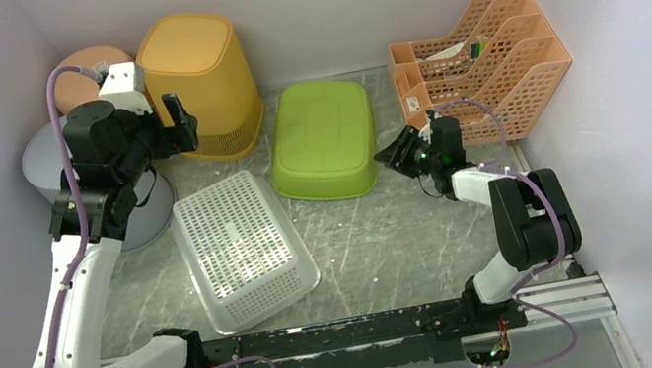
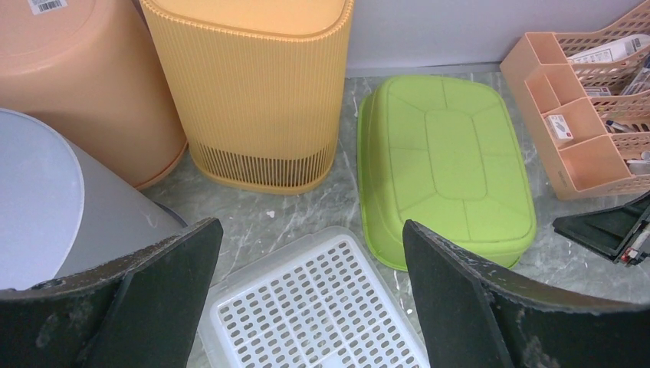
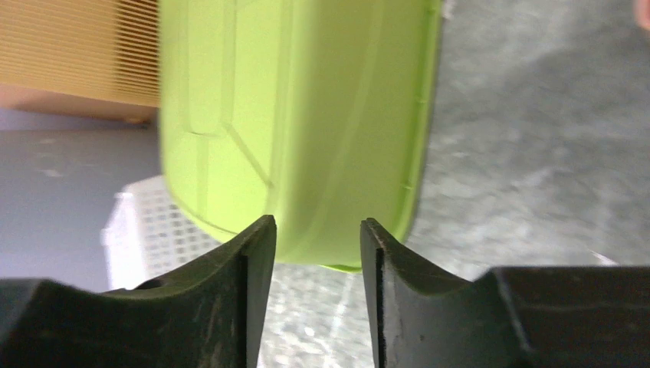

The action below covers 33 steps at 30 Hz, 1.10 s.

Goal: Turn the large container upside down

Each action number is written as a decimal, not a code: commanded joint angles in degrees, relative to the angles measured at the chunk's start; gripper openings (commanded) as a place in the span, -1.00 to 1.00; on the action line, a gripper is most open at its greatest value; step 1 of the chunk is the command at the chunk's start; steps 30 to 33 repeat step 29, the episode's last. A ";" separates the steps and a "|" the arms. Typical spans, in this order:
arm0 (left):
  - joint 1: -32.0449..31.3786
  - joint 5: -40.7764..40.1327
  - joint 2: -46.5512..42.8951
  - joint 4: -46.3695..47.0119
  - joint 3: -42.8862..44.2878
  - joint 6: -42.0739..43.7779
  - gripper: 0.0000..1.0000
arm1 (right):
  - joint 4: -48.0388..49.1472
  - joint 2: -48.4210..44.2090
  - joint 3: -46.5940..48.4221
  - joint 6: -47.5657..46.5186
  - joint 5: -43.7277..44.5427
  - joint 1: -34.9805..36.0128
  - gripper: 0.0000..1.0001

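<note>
The large container, a lime-green tub (image 1: 322, 137), lies bottom up on the marble table at mid-back, rim down. It also shows in the left wrist view (image 2: 448, 161) and fills the right wrist view (image 3: 291, 115). My right gripper (image 1: 393, 152) sits low just off the tub's right end. In its own view the right gripper (image 3: 316, 226) is open, with a gap and nothing between its fingers. The tub lies just beyond the tips. My left gripper (image 2: 312, 226) is raised and wide open, empty, over the table's left part (image 1: 181, 126).
A white perforated basket (image 1: 238, 249) lies upside down front left of the tub. A yellow ribbed bin (image 1: 200, 80), an orange bucket (image 1: 88, 69) and a grey bin (image 1: 48, 160) stand at the back left. A peach file organizer (image 1: 481, 58) stands at the back right. Walls enclose the table.
</note>
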 commanded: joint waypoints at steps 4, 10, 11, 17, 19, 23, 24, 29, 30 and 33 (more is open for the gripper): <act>-0.26 1.62 -0.03 3.18 -1.43 -0.81 0.99 | -21.29 -0.77 4.77 -13.78 12.87 0.27 0.37; -0.25 2.13 0.36 5.11 -3.74 -1.14 0.99 | -30.39 -9.08 9.69 -21.54 26.14 4.57 0.58; -0.26 2.20 0.48 5.37 -4.18 -1.18 0.99 | -31.13 -10.44 10.57 -22.65 26.72 4.82 0.64; -0.26 2.47 0.64 6.44 -6.64 -0.73 0.99 | -35.78 -14.19 16.89 -27.06 33.25 8.05 1.00; -0.26 2.34 0.53 6.85 -7.50 -0.29 0.99 | -36.29 -14.63 18.18 -27.40 34.93 9.40 1.00; -0.26 3.15 0.63 8.61 -9.38 -0.51 0.99 | -35.10 -15.93 18.85 -28.09 35.77 11.18 1.00; -0.26 3.37 0.75 9.02 -9.68 -0.60 0.99 | -34.63 -16.20 18.93 -28.72 35.94 11.63 1.00; -0.26 2.99 0.99 9.45 -9.95 -0.41 0.99 | -33.48 -17.90 18.57 -30.00 36.89 12.55 1.00; -0.26 2.99 0.99 9.45 -9.95 -0.41 0.99 | -33.48 -17.90 18.57 -30.00 36.89 12.55 1.00; -0.26 2.99 0.99 9.45 -9.95 -0.41 0.99 | -33.48 -17.90 18.57 -30.00 36.89 12.55 1.00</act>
